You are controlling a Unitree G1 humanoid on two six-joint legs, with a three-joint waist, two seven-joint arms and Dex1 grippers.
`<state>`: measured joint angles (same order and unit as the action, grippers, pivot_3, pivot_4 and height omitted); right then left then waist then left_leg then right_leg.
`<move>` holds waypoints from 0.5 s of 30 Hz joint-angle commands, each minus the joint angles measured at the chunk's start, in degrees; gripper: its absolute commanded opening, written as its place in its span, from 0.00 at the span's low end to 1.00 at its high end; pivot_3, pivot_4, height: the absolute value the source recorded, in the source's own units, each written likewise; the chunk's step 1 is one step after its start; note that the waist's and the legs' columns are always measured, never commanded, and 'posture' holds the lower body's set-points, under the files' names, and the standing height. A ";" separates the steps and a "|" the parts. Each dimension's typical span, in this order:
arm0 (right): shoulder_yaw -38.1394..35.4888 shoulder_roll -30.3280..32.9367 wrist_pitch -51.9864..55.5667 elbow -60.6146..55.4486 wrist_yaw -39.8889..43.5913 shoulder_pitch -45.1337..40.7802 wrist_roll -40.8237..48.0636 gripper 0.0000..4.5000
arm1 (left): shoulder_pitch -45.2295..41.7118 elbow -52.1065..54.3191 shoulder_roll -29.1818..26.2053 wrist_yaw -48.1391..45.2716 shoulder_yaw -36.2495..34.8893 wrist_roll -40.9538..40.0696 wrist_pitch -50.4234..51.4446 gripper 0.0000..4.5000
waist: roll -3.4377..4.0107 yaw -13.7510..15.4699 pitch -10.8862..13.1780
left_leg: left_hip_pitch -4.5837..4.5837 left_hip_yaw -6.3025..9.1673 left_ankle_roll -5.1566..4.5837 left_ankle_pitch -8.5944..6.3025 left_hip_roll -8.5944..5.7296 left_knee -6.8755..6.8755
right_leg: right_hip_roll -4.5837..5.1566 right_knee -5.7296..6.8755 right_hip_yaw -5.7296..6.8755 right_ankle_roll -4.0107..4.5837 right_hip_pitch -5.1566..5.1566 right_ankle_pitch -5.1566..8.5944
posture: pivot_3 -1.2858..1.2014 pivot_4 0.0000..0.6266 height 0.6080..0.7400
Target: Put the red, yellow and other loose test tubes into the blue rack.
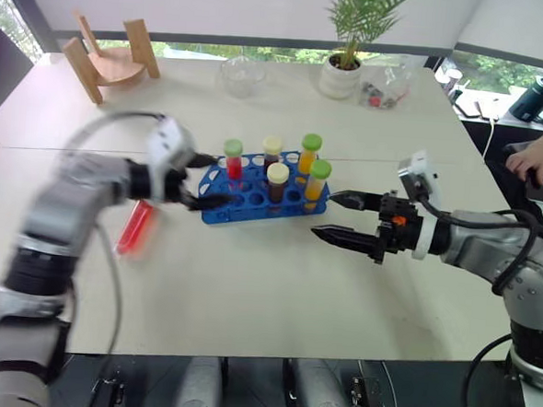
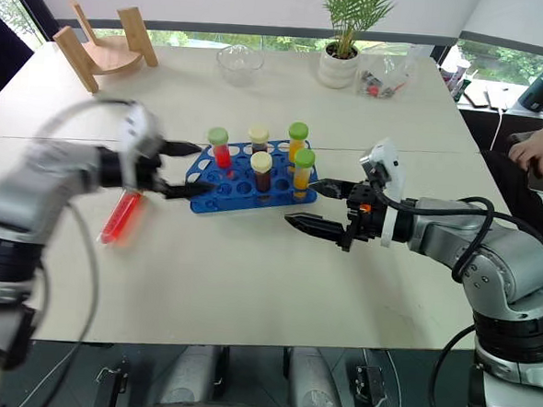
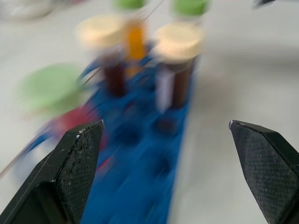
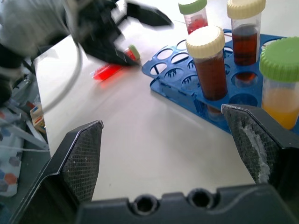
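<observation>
The blue rack (image 1: 263, 196) stands mid-table on the white table (image 1: 276, 287) and holds five upright tubes: a green-capped red tube (image 1: 234, 159) at its left end, two cream-capped dark brown tubes (image 1: 277, 181) near the middle, and two green-capped orange-yellow tubes (image 1: 317, 181) at its right end. One loose red tube (image 1: 134, 227) lies flat on the table, well to the left of the rack, beside the left arm. The left gripper (image 1: 202, 181) hovers at the rack's left end with its two black fingers spread wide and nothing between them; its picture is smeared, so whether a fingertip touches the rack cannot be told. The right gripper (image 1: 337, 217) hangs just right of the rack, fingers wide apart and empty, pointing toward the rack. No writing or label on any tube or on the rack can be read. At the far edge stand a potted plant (image 1: 347, 51), a glass bowl (image 1: 242, 74) and a wooden stand (image 1: 110, 57).
</observation>
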<state>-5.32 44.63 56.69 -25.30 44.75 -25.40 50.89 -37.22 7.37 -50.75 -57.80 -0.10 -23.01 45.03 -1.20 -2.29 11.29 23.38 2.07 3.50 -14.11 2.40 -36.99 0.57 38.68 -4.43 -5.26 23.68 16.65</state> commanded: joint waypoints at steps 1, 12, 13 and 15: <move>2.50 0.54 -0.39 -2.26 4.72 -2.84 1.76 1.00 | -12.95 -3.52 -8.63 -1.72 3.75 -2.48 23.74 0.98 | -0.10 0.01 0.07 | 0.00 0.02 0.00 0.00 -0.02 -0.05 | 0.03 0.01 0.04 -0.02 -0.04 0.01 | 0.52 0.24 1.00; 10.25 -1.43 -5.09 -3.84 10.47 -3.93 -2.41 1.00 | -36.48 -37.32 -11.99 -11.72 45.18 8.48 40.80 0.98 | 0.03 -0.36 0.05 | 0.49 0.00 -0.27 -0.16 -0.01 0.00 | -0.02 -0.19 0.04 -0.04 0.42 0.06 | 0.52 0.24 1.00; 10.16 -1.77 -5.33 -4.18 9.97 -3.60 -2.59 1.00 | -36.79 -39.40 -11.15 -12.32 46.37 9.07 40.24 0.98 | 0.03 -0.31 0.05 | 0.78 0.00 -0.27 -0.16 -0.01 -0.06 | -0.02 -0.12 0.03 -0.04 0.73 0.05 | 0.52 0.24 1.00; 9.59 -2.15 -5.70 -4.78 8.98 -2.58 -2.67 1.00 | -37.56 -43.82 -8.77 -12.74 47.70 10.13 39.41 0.98 | 0.02 -0.10 0.05 | 1.10 0.01 -0.25 -0.15 -0.03 -0.17 | 0.01 0.02 0.06 -0.04 1.03 0.04 | 0.52 0.24 1.00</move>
<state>5.42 42.86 52.08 -27.59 54.24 -28.47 47.92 -72.87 -34.05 -59.46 -69.86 47.00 -14.56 85.29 -1.18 -2.39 11.34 24.49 2.08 3.25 -14.26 2.34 -37.17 0.62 38.71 -4.37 -5.30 24.71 16.70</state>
